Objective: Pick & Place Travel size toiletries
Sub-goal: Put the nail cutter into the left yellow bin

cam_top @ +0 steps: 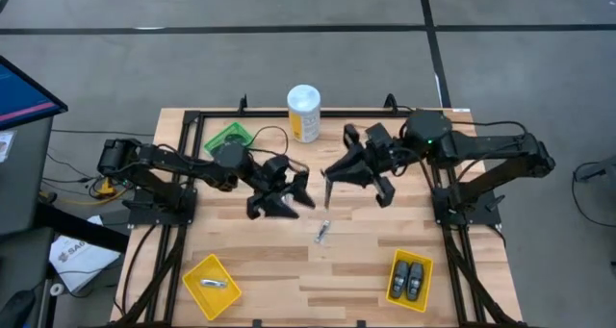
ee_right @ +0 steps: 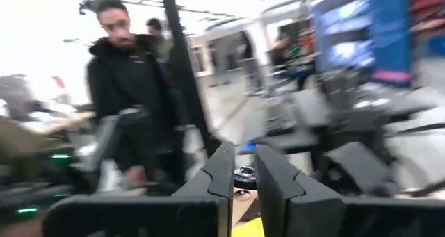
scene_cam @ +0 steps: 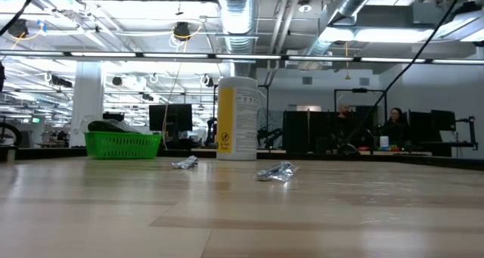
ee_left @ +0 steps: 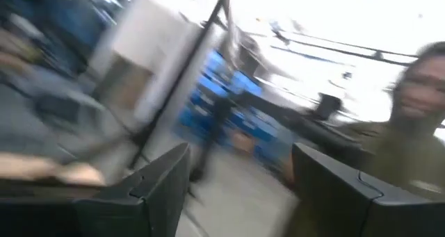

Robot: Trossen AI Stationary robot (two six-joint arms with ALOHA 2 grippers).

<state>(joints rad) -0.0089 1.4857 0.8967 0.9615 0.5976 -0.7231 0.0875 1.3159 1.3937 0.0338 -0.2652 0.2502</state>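
Observation:
Both arms are raised over the table's middle, and little of them shows in the low view. My left gripper point(cam_top: 289, 195) is open and holds nothing point(ee_left: 240, 188). My right gripper point(cam_top: 330, 177) points level toward the left arm, its fingers point(ee_right: 224, 169) closed to a narrow slit with a small silver thing seen between them. One silver tube point(cam_top: 322, 232) lies flat on the wood near the middle point(scene_cam: 274, 172), and a second point(scene_cam: 184, 163) lies farther back. Two dark oval pods point(cam_top: 411, 278) sit in the right yellow bin. Another silver piece point(cam_top: 214, 284) lies in the left yellow bin. I see no discs. My right gripper has a thin grey sliver point(cam_top: 327, 195) just below its fingertips in the high view. I cannot tell whether the gripper touches it or whether it lies on the table.
The white-and-yellow canister point(cam_top: 304, 112) stands at the far edge, with the green bin point(cam_top: 229, 136) to its left holding something dark point(scene_cam: 110, 125). Yellow bins point(cam_top: 197, 270) point(cam_top: 424, 288) sit at the near corners. Bare wood lies between them. People show in the room beyond the table.

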